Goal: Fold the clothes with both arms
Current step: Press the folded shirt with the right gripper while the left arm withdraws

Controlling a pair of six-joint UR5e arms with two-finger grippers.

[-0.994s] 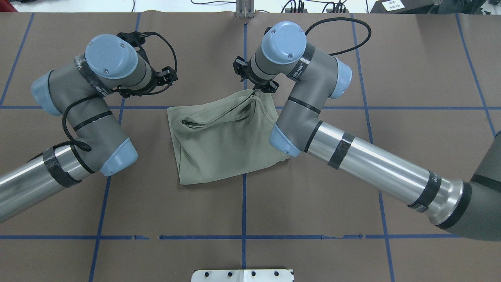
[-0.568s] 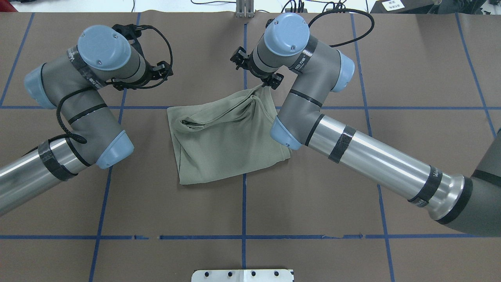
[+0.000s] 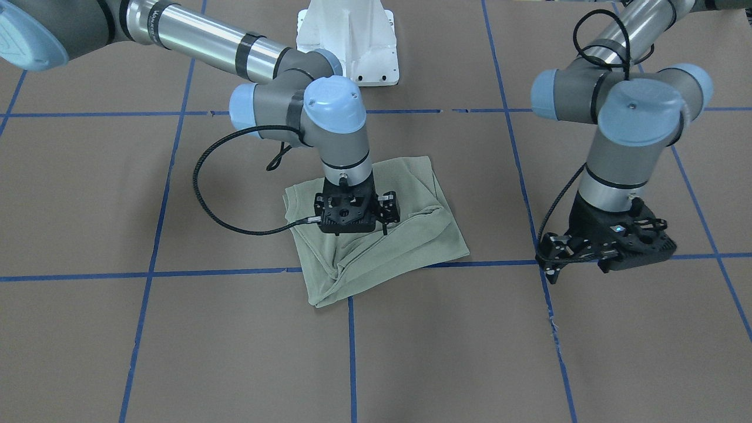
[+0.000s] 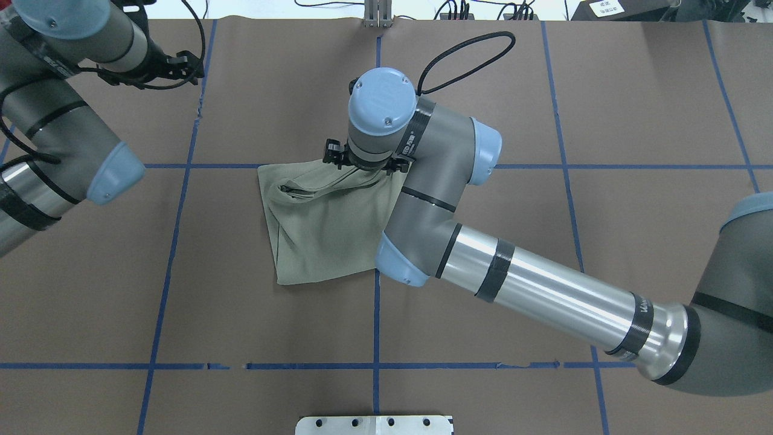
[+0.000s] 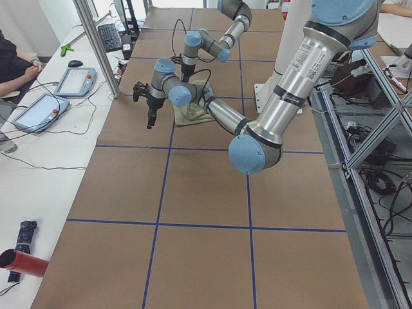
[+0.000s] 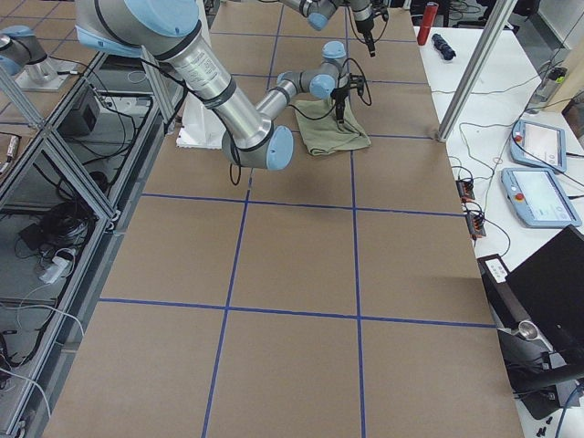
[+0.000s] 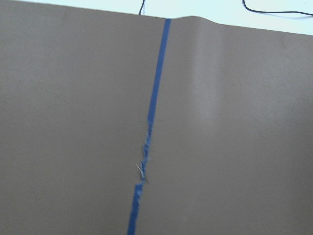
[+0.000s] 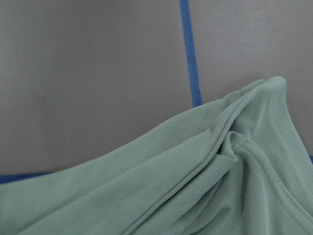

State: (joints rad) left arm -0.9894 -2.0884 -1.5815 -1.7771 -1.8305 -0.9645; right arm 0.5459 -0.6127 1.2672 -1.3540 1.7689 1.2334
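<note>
Now, the sage-green shirt point(image 4: 320, 235): where is it?
— In the middle of the counter point(image 4: 543, 90), folded into a rough rectangle at the crossing of two blue tape lines point(image 4: 375, 314). Most of it lies to the robot's left of the centre line. Its far edge is bunched into folds that run under the right pincer.

State of the right pincer point(image 4: 361, 164)?
— It stands directly over the shirt's far edge, pointing down. The fingertips are hidden beneath the wrist. The cloth lies on the counter below it, and the right wrist view shows ribbed knit lying under the camera. Recorded as open.

And the right arm point(image 4: 543, 290)?
— It reaches across the counter. In the overhead view its lower joints cover the shirt's right side.

Left pincer point(image 3: 549, 258)?
— Well apart from the shirt, hanging above bare counter beside a tape line, tilted sideways. No cloth in it. Its jaws stand wide open.

Anything further?
— A white pedestal point(image 3: 349, 41) on the robot's side of the counter.
</note>
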